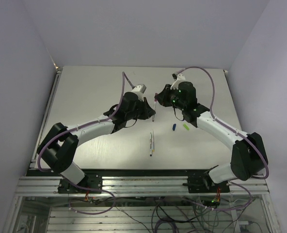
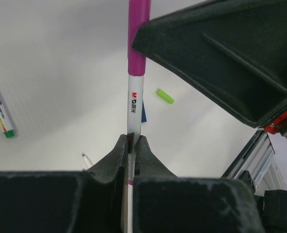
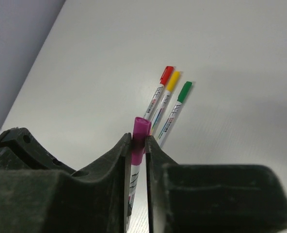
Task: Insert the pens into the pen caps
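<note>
One thin white marker pen (image 2: 135, 97), aloft at upper centre of the top view, gripped twice. Pinched narrowly at the barrel by the left gripper (image 2: 132, 141), at its magenta plastic cap (image 3: 140, 127) by the right gripper (image 3: 138, 141). Flat on the white table (image 1: 85, 87): three capped pens (image 3: 167, 104) hidden by the left arm; lower down, two uncapped pens, then a stubby blue cap (image 1: 173, 127) and light green cap (image 1: 185, 126) rightward. Bare surface leftward, edges well apart.

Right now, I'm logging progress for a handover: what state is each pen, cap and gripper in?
Purple pen: held in the air, cap over its end.
Purple cap: on the purple pen; how fully seated, cannot tell.
Red pen: capped, lying flat.
Yellow pen: capped, lying flat.
Green pen: capped, lying flat.
Two other pens: uncapped, lying flat.
Blue cap: loose, no pen in it.
Light green cap: loose, no pen in it.
Left gripper: shut on purple pen.
Right gripper: shut on purple cap.
</note>
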Tool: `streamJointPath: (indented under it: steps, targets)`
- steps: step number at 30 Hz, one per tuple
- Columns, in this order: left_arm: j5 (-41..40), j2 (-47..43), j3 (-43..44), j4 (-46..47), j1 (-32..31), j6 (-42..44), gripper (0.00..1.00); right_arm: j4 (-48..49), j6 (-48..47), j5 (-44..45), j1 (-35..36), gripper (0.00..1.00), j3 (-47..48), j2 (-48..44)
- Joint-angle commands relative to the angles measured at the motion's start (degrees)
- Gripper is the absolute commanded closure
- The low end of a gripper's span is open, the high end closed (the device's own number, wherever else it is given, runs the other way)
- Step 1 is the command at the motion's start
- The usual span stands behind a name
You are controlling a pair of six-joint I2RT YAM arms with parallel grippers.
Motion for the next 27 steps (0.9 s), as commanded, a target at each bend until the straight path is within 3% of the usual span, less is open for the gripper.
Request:
streamJointPath:
  steps: [1, 4, 10, 27]
  targets:
    - [-4.0, -1.2, -1.1, 8.5, 2.5, 1.8, 0.93, -11.4, -1.5, 3.6, 1.3, 0.79, 4.8, 1.6]
    - [-4.6, -0.8, -3.1, 6.1, 2.5, 2.3, 0.93, -10.5, -1.9, 8.6, 1.2, 0.7, 7.2, -0.1]
    - [-6.6, 2.7, -2.4, 1.8, 2.5, 2.3, 0.93, -10.8, -3.4, 13.7, 1.1, 0.67, 8.1, -3.7]
    - [-14.7, 24.7, 25.5, -26.2, 2.6, 8.2, 0.93, -14.4, -1.4, 17.2, 1.2, 0.67, -1.0, -8.2]
